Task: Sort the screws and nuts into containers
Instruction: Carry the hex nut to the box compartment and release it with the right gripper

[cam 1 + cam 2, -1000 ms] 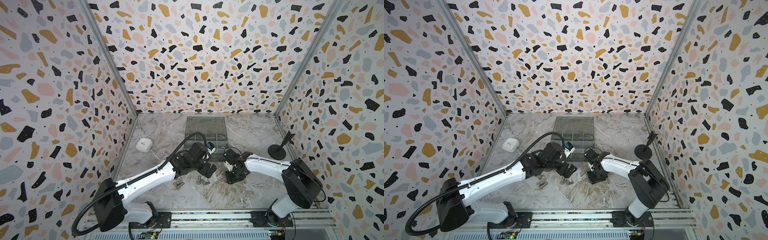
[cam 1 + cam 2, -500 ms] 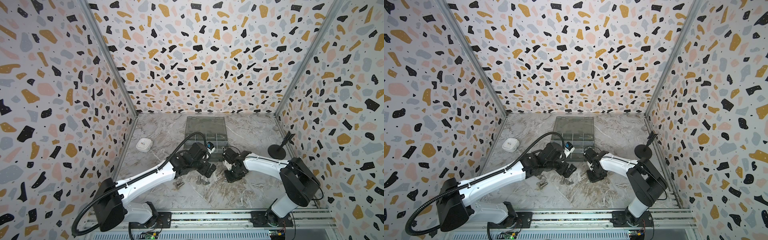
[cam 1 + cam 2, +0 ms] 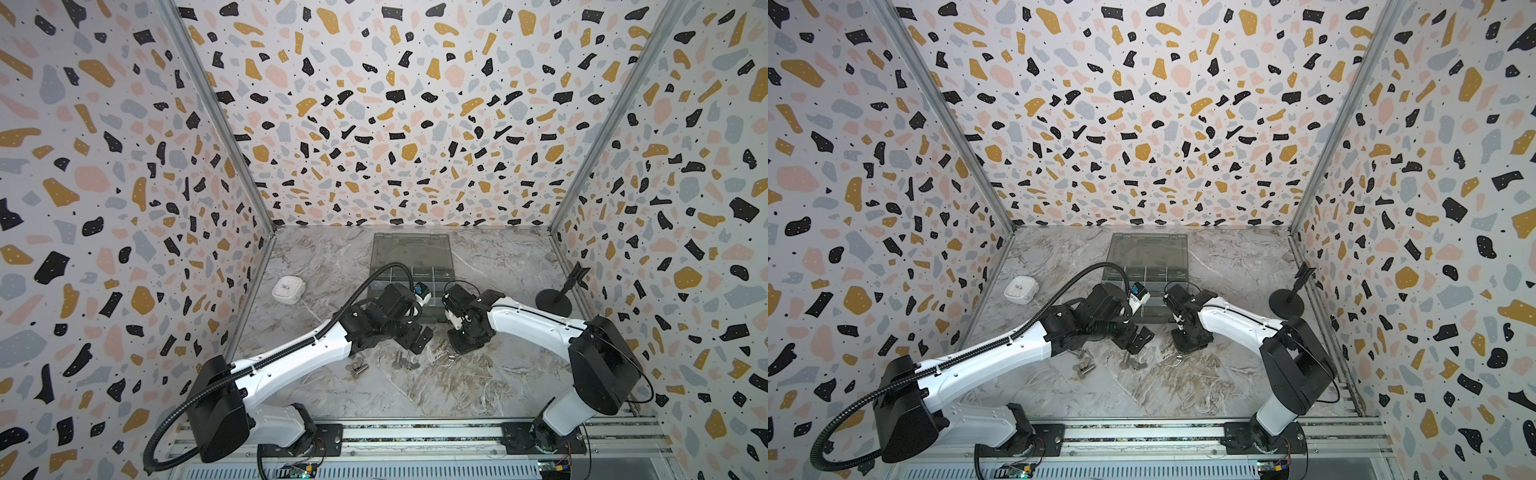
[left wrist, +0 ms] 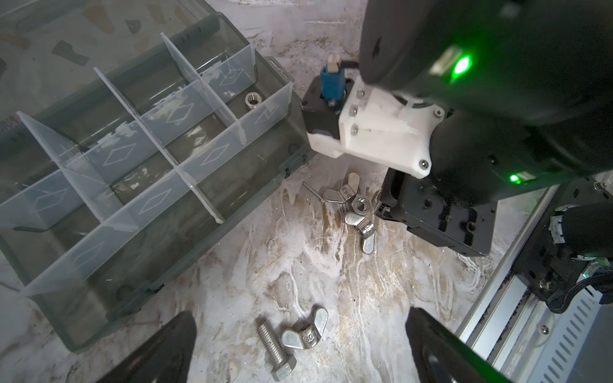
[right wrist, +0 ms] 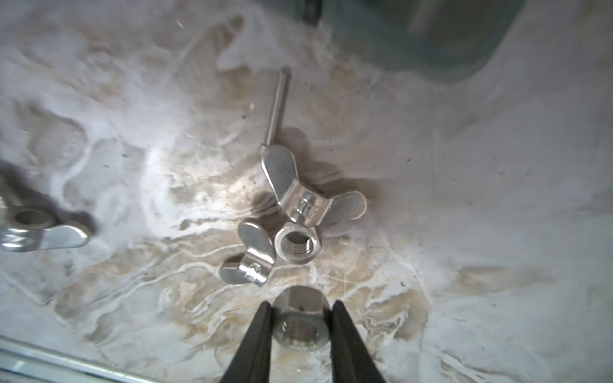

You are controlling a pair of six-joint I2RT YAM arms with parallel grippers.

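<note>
Right pincer (image 5: 301, 310) clamps one nut (image 5: 300, 331) across its flats, likely for secure lifting. Left pincer (image 4: 300, 315) hangs wide open above a screw (image 4: 273, 345).

Stamped mark on hub of far wing nut (image 5: 303, 204), beyond right claw (image 5: 300, 310): first character apparently "M", remainder unclear. Stamps on near wing nut (image 5: 250, 265) and on lone wing nut (image 4: 303, 335) between tips of left claw (image 4: 300, 318): unreadable.

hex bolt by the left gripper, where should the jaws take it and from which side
Probably take the hex bolt by its threaded shaft near the tip, the open left gripper coming straight down: it lies flat on the table, and a wing nut crowds its middle.
</note>
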